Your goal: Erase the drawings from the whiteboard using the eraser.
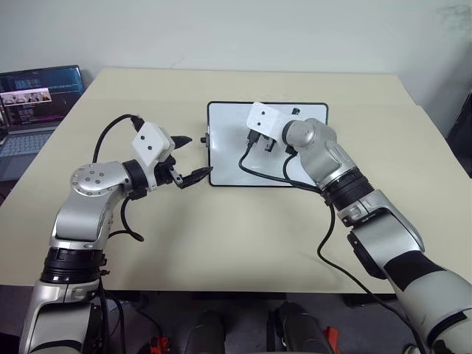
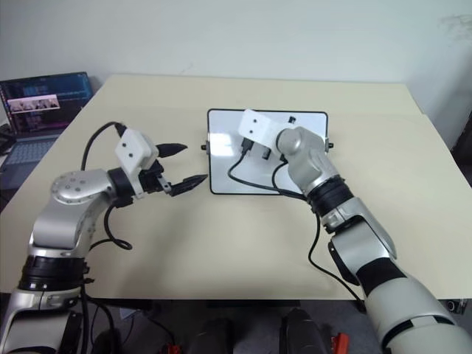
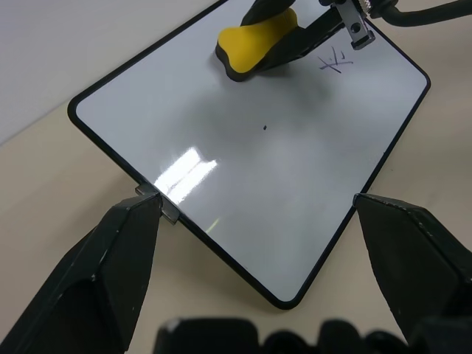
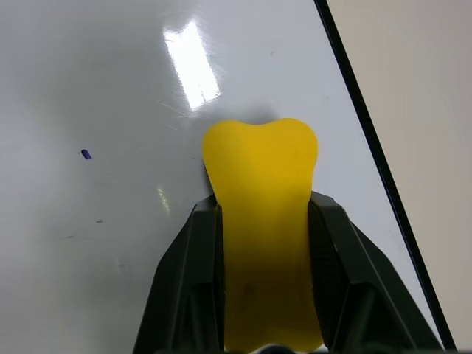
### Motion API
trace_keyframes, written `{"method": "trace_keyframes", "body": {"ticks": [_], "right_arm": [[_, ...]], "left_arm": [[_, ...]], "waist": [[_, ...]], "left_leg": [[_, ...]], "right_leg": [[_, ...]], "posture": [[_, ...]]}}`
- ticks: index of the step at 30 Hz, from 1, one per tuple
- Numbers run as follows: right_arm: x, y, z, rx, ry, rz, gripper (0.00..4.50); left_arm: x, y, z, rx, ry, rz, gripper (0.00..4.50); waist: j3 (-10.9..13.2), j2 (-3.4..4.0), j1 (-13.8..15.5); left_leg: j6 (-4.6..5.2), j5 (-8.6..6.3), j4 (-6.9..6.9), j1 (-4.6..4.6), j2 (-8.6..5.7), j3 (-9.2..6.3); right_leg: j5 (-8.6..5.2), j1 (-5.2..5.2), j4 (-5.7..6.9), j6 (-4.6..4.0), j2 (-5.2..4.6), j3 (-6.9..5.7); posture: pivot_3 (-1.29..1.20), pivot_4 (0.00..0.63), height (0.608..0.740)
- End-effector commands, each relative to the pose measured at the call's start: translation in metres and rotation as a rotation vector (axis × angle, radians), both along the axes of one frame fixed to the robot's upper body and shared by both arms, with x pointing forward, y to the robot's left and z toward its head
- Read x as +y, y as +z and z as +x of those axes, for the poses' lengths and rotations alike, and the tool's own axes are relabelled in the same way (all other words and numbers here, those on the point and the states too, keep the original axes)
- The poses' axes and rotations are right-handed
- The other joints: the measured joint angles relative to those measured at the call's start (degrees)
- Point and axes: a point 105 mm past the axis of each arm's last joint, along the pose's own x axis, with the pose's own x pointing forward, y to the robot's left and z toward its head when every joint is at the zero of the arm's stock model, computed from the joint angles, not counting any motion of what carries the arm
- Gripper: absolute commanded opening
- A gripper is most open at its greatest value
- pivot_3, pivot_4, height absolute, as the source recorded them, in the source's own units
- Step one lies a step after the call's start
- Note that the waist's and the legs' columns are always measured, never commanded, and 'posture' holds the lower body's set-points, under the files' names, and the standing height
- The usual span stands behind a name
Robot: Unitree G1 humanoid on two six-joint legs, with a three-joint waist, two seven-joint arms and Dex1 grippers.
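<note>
**Op:** My right gripper (image 4: 262, 221) has its two black fingers (image 4: 188, 280) clamped on the sides of the eraser (image 4: 259, 192). The yellow block sticks out past the fingertips, and its black underside rests on the board (image 3: 243, 192).

**Desk:** And the left?

**Op:** The left gripper (image 1: 189, 158) has its fingers wide apart and holds nothing. It hovers just off the board's left edge. One fingertip (image 3: 144, 214) is close by the small knob on the frame, the other near the corner.

**Desk:** Where is the board?

**Op:** Flat on the beige table (image 1: 243, 243), mid-table in front of me. The eraser sits over its far half.

**Desk:** Any marks?

**Op:** One scribble (image 3: 335, 60) beside the right gripper, and a tiny dot (image 3: 265, 127) nearer the middle. A laptop (image 1: 33, 103) stands open at the table's far left.
</note>
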Motion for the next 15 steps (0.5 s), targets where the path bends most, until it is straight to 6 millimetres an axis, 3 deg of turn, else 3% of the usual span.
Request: {"method": "trace_keyframes", "body": {"ticks": [1,4,10,12,15], "right_arm": [[0.012,-0.01,-0.014,0.048,0.11,-0.06,1.12],[0.019,-0.026,-0.028,0.116,0.198,-0.12,1.12],[0.024,-0.039,-0.045,0.188,0.276,-0.143,1.12],[0.021,-0.041,-0.045,0.192,0.267,-0.152,1.12],[0.012,-0.03,-0.029,0.125,0.166,-0.118,1.12]], "left_arm": [[-0.003,0.015,-0.003,-0.062,-0.012,-0.003,4.5],[-0.003,0.015,-0.002,-0.063,-0.013,-0.003,4.5],[-0.003,0.016,-0.002,-0.066,-0.014,-0.005,4.5],[-0.004,0.015,-0.002,-0.066,-0.015,-0.006,4.5],[-0.004,0.015,-0.002,-0.066,-0.015,-0.007,4.5]], "waist": [[0.0,0.0,0.0],[0.0,0.0,0.0],[0.0,0.0,0.0],[0.0,0.0,0.0],[0.0,0.0,0.0]], "left_leg": [[0.0,0.0,-0.01,0.0,0.0,-0.01],[0.0,0.0,-0.02,0.01,0.0,0.0],[0.0,0.0,-0.02,0.0,0.0,-0.01],[0.0,0.0,-0.02,0.0,0.01,-0.01],[0.0,0.0,-0.02,0.0,0.01,-0.01]], "right_leg": [[0.0,0.0,0.0,0.0,0.0,-0.01],[0.0,0.0,0.0,0.0,0.0,0.0],[0.0,0.0,0.0,0.0,0.0,-0.02],[0.0,0.0,-0.01,0.0,0.0,-0.02],[0.0,0.0,0.0,0.0,0.0,-0.02]], "posture": [[0.0,0.15,0.74],[0.0,0.15,0.74],[0.0,0.15,0.74],[0.0,0.15,0.74],[0.0,0.15,0.74]]}}
